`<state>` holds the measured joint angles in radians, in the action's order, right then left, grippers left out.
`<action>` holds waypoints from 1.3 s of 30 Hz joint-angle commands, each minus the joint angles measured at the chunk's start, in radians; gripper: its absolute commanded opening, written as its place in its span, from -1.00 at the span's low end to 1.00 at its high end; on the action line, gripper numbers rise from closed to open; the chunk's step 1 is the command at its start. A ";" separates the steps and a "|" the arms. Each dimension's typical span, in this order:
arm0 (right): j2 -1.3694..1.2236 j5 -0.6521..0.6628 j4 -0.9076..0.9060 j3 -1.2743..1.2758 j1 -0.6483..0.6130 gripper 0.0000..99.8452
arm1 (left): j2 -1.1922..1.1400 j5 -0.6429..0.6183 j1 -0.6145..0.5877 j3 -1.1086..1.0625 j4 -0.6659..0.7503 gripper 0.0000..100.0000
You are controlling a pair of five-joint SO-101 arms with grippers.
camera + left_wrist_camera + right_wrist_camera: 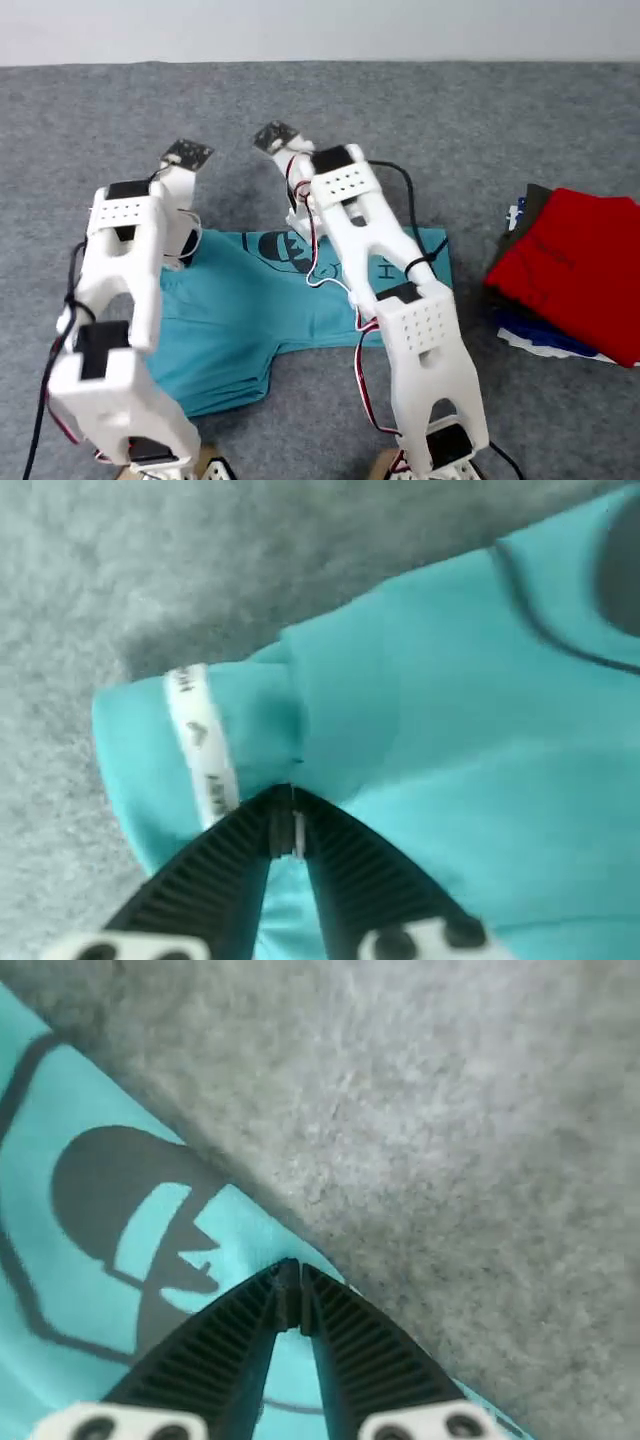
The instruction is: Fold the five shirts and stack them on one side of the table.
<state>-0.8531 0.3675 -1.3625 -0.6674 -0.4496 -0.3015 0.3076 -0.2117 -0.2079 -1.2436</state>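
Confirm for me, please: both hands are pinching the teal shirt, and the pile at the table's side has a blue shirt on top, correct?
Not quite. The pile has a red shirt on top, as the high view shows; blue only peeks out underneath. The left hand and right hand do pinch the teal shirt.

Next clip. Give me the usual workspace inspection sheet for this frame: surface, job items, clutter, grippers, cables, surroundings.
Surface: grey felt mat covers the table.
Job's things: teal shirt lies print up under the arms; stack of folded shirts sits at the table's right side, red on top.
Clutter: nothing seen.
Grippers: left gripper shut on the teal shirt at the collar edge; right gripper shut on its edge beside the dark print.
Cables: wires run along both arms; the right arm's hang in loops over the shirt.
Surroundings: pale wall behind the table.
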 commanded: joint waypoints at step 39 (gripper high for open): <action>0.269 -0.012 -0.437 -0.118 0.157 -0.98 | 0.462 -0.052 -0.130 0.001 -0.261 -0.99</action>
<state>-0.7626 0.3675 -1.7538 -0.9666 -0.3176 0.1036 0.2662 -0.3099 -0.2048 -1.4906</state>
